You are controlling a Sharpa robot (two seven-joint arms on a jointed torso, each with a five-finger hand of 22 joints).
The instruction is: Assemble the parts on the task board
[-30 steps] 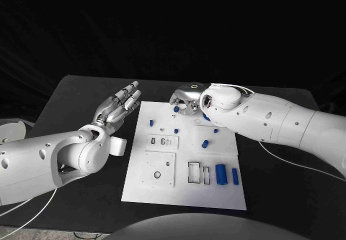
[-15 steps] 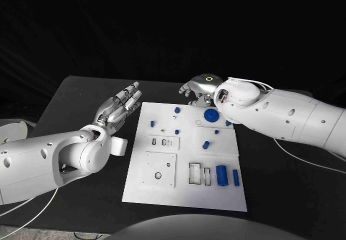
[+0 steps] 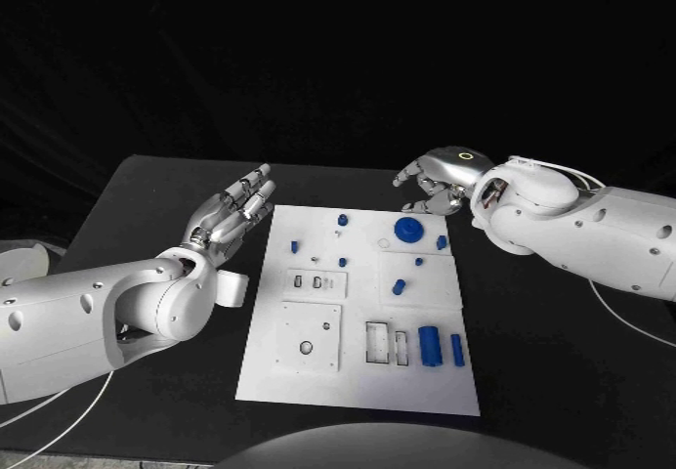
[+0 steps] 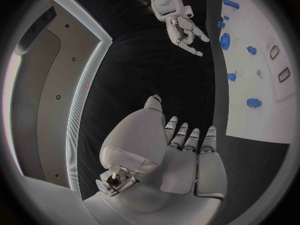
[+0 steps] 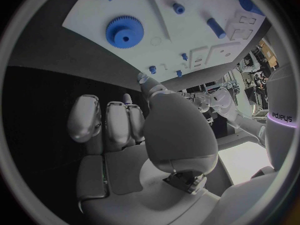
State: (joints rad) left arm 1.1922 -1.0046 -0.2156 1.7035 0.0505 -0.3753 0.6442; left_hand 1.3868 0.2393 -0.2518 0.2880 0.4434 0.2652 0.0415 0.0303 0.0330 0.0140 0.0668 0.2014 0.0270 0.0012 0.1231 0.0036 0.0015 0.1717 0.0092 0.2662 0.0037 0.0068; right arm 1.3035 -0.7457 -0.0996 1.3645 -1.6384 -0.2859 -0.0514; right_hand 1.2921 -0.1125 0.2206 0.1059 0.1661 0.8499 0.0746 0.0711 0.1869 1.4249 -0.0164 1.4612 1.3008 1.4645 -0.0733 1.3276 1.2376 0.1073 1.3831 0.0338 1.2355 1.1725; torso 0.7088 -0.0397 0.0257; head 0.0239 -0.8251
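Observation:
The white task board [image 3: 317, 376] lies in the middle of the black table. A blue gear [image 3: 408, 230] sits flat near its far edge and also appears in the right wrist view [image 5: 124, 31]. Small blue pegs [image 3: 399, 286] are scattered over the far half. Two blue blocks [image 3: 430, 345] stand at the near right. My right hand [image 3: 437, 181] hovers beyond the board's far right corner, holding nothing, its fingers loosely apart [image 4: 185, 31]. My left hand [image 3: 236, 208] is held flat and open beside the board's far left corner, with nothing in it.
The board carries a small slotted plate [image 3: 318, 280], a square plate with a hole [image 3: 310, 337] and rectangular recesses [image 3: 380, 342]. Bare black table [image 3: 564, 371] lies on both sides of the board.
My right hand has lifted off the board's far end and drawn back to the far right, leaving the blue gear lying on the board. The left hand has stayed put.

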